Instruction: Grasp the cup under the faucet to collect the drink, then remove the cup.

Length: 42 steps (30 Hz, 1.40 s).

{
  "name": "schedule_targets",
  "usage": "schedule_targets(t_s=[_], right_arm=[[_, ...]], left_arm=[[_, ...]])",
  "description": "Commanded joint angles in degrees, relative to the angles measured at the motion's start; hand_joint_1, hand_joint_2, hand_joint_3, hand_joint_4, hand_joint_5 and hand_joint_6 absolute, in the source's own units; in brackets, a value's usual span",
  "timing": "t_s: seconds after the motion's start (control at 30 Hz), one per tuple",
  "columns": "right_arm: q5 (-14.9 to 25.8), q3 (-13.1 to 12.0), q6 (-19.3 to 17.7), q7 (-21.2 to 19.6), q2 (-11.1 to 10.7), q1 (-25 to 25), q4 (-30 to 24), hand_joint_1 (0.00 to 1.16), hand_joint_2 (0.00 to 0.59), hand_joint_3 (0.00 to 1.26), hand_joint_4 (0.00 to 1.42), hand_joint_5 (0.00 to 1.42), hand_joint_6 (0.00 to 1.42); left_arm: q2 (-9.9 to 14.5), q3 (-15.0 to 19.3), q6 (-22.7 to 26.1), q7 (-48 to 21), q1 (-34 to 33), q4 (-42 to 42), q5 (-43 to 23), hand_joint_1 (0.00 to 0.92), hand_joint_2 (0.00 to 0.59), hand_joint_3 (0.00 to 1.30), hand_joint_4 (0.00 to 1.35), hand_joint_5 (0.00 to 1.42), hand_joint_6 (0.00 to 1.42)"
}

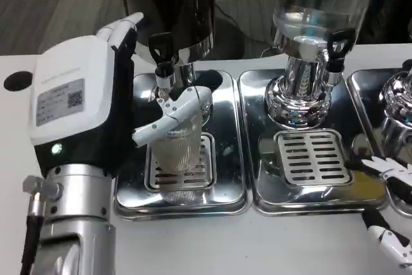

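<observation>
Cup (177, 149), clear and ribbed, stands on the slotted grate (205, 159) of the left drip tray (183, 204), directly beneath the black-handled faucet (164, 62) of the dark dispenser (177, 4). The robot's left hand (129, 101) is at it, white fingers (174, 111) extended across the upper rim side but not yet closed, so the cup stands by itself under the spout. No stream of drink can be made out, and the cup's fill level is too faint to judge.

The step in hand appears to be the reach to grasp: cup positioned but not yet gripped. The next move likely calls for the fingers to close round the cup, then for the cup to be drawn out level, toward the robot, without tipping.

The right hand (389, 207) rests low at the frame's right edge, near the corner of the middle tray (257, 185), fingers loosely spread and holding nothing.

Room is tight overhead, with the faucet just above the cup's mouth. The tray's raised rim lies between cup and open white table (257, 249) in front, so the cup would need a slight lift to pass it. To the right stands the clear-tank dispenser (315, 24), well apart.
</observation>
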Motion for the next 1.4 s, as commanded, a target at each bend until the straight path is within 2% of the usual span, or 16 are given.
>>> schedule_targets(t_s=[0.03,0.27,0.6,0.83,1.4], right_arm=[[-1.68,-1.78,-0.31,-1.13,-0.92,-0.2,-1.69,0.43,0.443,0.21,0.07,0.02,0.0],[-2.94,-3.26,0.31,-1.5,-1.1,-0.29,-3.06,0.43,0.443,0.21,0.06,0.01,0.0],[-2.07,-3.61,0.12,-1.1,-1.36,-0.05,-3.19,0.42,0.436,0.22,0.04,0.0,0.0],[-1.86,-3.34,-0.24,-1.2,-1.27,-0.16,-2.4,0.42,0.435,0.21,0.04,0.0,0.0],[-0.89,-3.15,-0.3,-1.03,-1.11,-0.17,-2.36,0.42,0.435,0.2,0.05,0.01,0.0]], left_arm=[[-1.26,0.72,-0.87,-1.44,-0.88,0.49,-0.39,0.103,0.049,0.22,0.16,0.71,0.9],[-2.37,1.78,-0.68,-3.75,-2.3,2.83,-1.35,0.093,0.05,0.21,0.14,0.72,0.92],[-3.14,1.51,-0.33,-5.22,-4.19,5.58,-2.57,0.072,0.047,0.21,0.13,0.74,0.92],[-3.51,0.49,-0.7,-5.7,-4.66,5.28,-1.68,0.071,0.047,0.26,0.19,0.78,0.93],[-2.9,-1.52,-1.45,-6.2,0.19,5.16,-2.52,0.071,0.046,0.29,0.22,0.8,0.96]])
